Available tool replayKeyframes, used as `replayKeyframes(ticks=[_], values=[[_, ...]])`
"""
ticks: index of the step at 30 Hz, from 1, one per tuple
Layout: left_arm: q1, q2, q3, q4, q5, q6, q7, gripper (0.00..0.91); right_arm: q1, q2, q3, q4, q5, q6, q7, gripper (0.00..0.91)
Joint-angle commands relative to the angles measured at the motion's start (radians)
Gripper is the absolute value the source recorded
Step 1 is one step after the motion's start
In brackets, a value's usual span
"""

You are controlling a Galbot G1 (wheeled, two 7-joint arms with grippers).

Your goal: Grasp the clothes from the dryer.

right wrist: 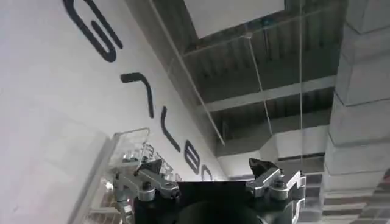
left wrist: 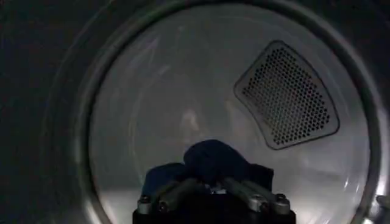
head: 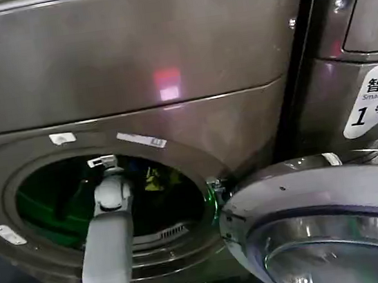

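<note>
Reach is the step in hand: your left arm goes through the round porthole of the large bronze-grey metal dryer, and the left gripper sits against the dark blue fabric piece low in the pale drum. Whether its jaws pinch the cloth or only rest on it, you cannot tell. Next, confirm a firm hold, then draw back clear of the rim. A small yellow-green fabric bundle lies deeper inside, half hidden. The right gripper hangs spread, pointed at the ceiling.
</note>
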Motion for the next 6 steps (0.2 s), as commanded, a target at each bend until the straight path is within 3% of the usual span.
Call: replayKeyframes(ticks=[1, 6], values=[[0.006, 0.004, -0.001, -0.014, -0.024, 0.015, 0.002, 0.000, -0.004, -0.001, 0.006, 0.000, -0.003, -0.006, -0.002, 0.907], [0.004, 0.011, 0.000, -0.019, -0.026, 0.017, 0.006, 0.000, -0.009, -0.002, 0.009, -0.001, -0.005, -0.010, -0.003, 0.907]])
